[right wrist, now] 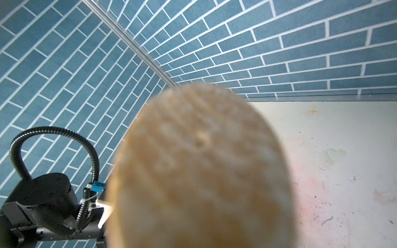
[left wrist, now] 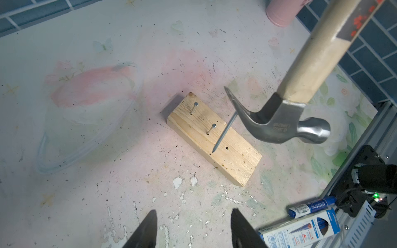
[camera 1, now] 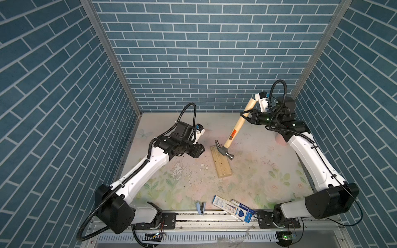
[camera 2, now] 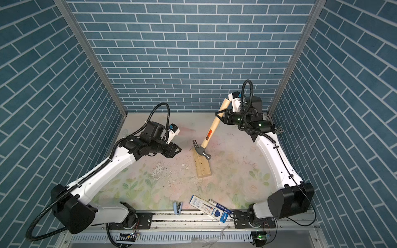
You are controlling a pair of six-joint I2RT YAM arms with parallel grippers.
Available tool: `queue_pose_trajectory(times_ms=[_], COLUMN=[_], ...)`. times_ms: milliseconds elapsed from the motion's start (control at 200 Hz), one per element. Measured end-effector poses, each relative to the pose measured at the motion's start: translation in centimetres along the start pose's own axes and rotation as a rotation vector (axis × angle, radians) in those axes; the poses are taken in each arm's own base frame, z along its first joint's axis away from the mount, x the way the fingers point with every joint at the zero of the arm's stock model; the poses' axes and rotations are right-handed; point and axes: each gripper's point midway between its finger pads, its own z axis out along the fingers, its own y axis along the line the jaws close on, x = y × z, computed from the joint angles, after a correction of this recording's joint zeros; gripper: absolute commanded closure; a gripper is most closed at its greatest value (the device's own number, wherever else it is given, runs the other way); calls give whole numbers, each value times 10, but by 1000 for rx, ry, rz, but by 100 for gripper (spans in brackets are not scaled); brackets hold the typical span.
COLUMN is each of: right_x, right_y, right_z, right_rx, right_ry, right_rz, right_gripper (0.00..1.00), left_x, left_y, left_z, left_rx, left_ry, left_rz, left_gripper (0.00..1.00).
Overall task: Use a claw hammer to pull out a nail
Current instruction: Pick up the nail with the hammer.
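Left wrist view shows the claw hammer (left wrist: pixel 287 111) held over the wooden block (left wrist: pixel 236 158). Its steel head is above the block's long edge and its handle slants up and away from the block. A long nail (left wrist: pixel 225 133) hangs tilted in the claw with its tip at the block's top face; whether it touches cannot be confirmed. Two standing nails (left wrist: pixel 194 107) occupy the block's end farthest from the head.

In both top views the right gripper (camera 1: pixel 245 116) is clamped tight on the handle near its butt, well above the block. The left gripper (left wrist: pixel 193 211) waits near the block over the counter (left wrist: pixel 86 182), its fingers (left wrist: pixel 148 227) about half apart and holding nothing.

Assessment: the tool is head-heavy and rigid, and its smooth wooden handle is liable to twist in a narrow grip under load. The butt-end hold favours leverage; a hold nearer the head would be steadier for carrying. The nail looks loosely seated and may drop.
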Motion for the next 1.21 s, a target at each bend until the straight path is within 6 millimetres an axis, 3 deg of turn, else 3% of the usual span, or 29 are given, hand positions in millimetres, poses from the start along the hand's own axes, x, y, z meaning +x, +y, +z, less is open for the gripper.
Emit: queue_pose_trajectory(times_ms=[225, 810, 1205], right_x=[5, 8, 18], right_y=[0, 13, 20], right_z=[13, 21, 30], right_rx=[-74, -207, -254], right_ry=[30, 52, 94], right_rz=[32, 44, 54], right_gripper=[100, 100, 100], left_x=[16, 29, 29], left_y=[-6, -6, -7], left_z=[7, 22, 23], left_rx=[4, -75, -110], left_ry=[80, 158, 163], left_rz=[81, 190, 238], left_gripper=[44, 50, 63])
